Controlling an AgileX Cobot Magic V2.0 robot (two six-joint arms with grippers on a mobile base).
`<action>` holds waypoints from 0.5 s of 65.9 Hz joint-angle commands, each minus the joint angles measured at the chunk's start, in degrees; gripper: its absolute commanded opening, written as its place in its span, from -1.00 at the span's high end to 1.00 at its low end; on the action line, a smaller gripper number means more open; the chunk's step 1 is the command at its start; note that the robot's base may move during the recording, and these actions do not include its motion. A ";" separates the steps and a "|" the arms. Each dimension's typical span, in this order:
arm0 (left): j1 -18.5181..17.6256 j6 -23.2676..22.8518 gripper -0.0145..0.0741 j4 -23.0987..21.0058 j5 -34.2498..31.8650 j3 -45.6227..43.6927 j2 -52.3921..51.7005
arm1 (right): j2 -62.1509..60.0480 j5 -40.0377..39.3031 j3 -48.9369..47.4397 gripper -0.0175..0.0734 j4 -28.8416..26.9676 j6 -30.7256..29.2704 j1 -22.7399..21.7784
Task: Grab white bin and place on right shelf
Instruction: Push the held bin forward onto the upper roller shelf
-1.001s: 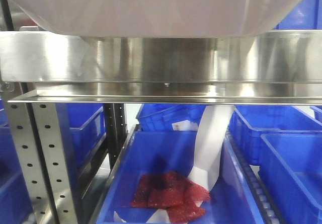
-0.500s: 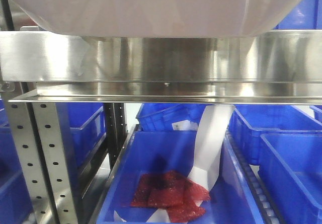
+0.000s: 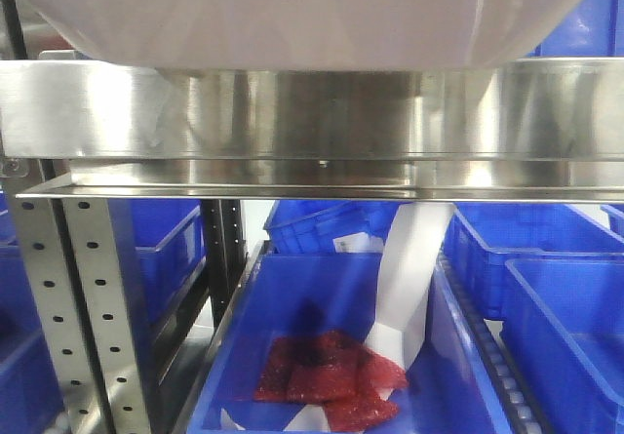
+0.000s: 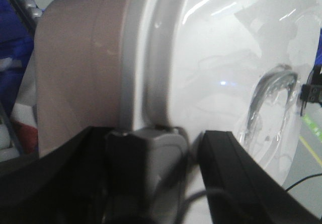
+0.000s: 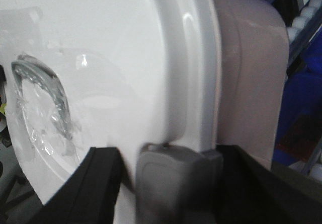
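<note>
Filling the top of the front-facing view, the white bin (image 3: 292,15) shows only its milky pinkish underside and tapered wall. Its bottom edge lies level with the top edge of the right shelf (image 3: 312,112)'s wide shiny front rail, spanning most of the rail. Whether it rests on the shelf or hangs just clear of it cannot be told.

Left wrist view: the bin's side and glossy white lid with its clear moulded handle (image 4: 274,108) fill the frame. The left gripper (image 4: 151,141) holds the bin at the lid's lip, its black fingers (image 4: 226,158) set narrowly on either side of a grey latch (image 4: 161,156) on the rim.

Right wrist view: mirror arrangement. The right gripper (image 5: 176,158) holds the opposite rim, black fingers (image 5: 100,173) close about a grey latch (image 5: 176,166) at the lip, handle towards the frame's left.

Beneath the rail, a perforated upright post (image 3: 88,307) stands at the shelf's left front corner. Behind and below are blue bins (image 3: 565,307). The centre blue bin (image 3: 312,288) holds red mesh bags (image 3: 327,380) near its front edge, and a white paper strip (image 3: 409,278) hangs down into it, touching the bags.
</note>
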State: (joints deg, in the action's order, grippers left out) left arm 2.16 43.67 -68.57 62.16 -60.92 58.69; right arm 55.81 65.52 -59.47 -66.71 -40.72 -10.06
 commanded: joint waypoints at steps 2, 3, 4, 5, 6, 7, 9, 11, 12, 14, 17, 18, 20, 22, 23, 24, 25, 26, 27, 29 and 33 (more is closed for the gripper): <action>-1.43 0.46 0.13 -15.41 4.74 -2.14 0.98 | -0.62 5.62 -3.35 -0.32 -14.15 -0.43 0.97; -1.43 0.46 0.13 -15.78 4.74 -2.16 1.26 | -0.49 5.61 -3.71 -0.32 -14.23 -0.43 0.97; -1.43 0.57 0.13 -16.04 4.74 -2.36 1.62 | -0.34 5.56 -4.02 -0.32 -14.41 -0.36 0.97; -1.43 0.55 0.13 -16.16 4.74 -2.45 1.79 | -0.09 5.56 -4.32 -0.32 -14.41 -0.30 0.97; -1.43 0.55 0.13 -16.16 4.74 -2.69 2.27 | 0.16 5.56 -4.66 -0.32 -14.51 -0.21 0.97; -1.43 0.55 0.13 -16.03 4.74 -2.94 2.65 | 0.43 5.56 -5.02 -0.32 -14.51 -0.20 0.97; -1.43 0.55 0.13 -16.04 4.74 -3.62 3.60 | 1.01 5.54 -5.72 -0.32 -14.51 -0.02 0.97; -1.43 0.55 0.13 -16.04 4.85 -4.43 4.41 | 1.90 5.49 -6.62 -0.32 -14.57 0.29 0.97; -1.43 0.55 0.13 -16.04 4.85 -5.00 4.99 | 2.29 5.47 -7.15 -0.32 -14.57 0.46 0.97; -1.43 0.55 0.13 -16.04 4.85 -5.38 5.60 | 3.15 5.41 -7.65 -0.32 -14.57 0.59 0.97; -1.43 0.58 0.13 -16.04 4.85 -6.93 7.06 | 4.52 5.27 -8.73 -0.32 -14.71 0.72 0.97; -1.43 0.69 0.13 -16.04 4.85 -7.64 7.50 | 5.00 5.16 -8.99 -0.32 -14.81 0.72 0.97; -1.43 0.69 0.12 -16.04 4.85 -8.38 8.35 | 6.21 5.02 -9.56 -0.32 -14.96 0.72 0.97; -1.43 0.98 0.12 -16.04 4.85 -9.58 9.46 | 7.22 4.94 -10.14 -0.32 -15.40 0.72 0.97; -1.43 0.98 0.12 -16.04 4.85 -9.84 9.71 | 7.47 4.88 -10.43 -0.32 -15.50 0.72 0.97; -1.43 0.98 0.12 -16.04 4.85 -10.32 10.17 | 8.25 4.87 -10.73 -0.32 -15.77 0.72 0.97; -1.43 0.98 0.12 -16.04 4.85 -10.81 10.63 | 8.77 4.87 -11.03 -0.32 -15.97 0.72 0.97; -1.43 0.98 0.12 -16.04 4.85 -11.27 11.11 | 9.30 4.87 -11.32 -0.32 -16.34 0.72 0.97; -1.43 0.98 0.12 -16.04 4.85 -11.95 11.59 | 9.80 4.87 -11.61 -0.32 -16.61 0.72 0.97; -1.52 0.98 0.12 -16.04 4.85 -13.03 13.03 | 11.04 4.87 -12.31 -0.32 -17.33 0.72 0.97; -2.20 0.98 0.12 -16.04 4.85 -14.80 14.96 | 13.12 4.87 -13.59 -0.32 -18.56 0.72 0.97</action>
State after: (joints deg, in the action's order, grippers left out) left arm 2.26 44.28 -74.66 61.77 -71.60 72.97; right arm 68.33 64.31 -69.65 -72.30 -40.13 -10.19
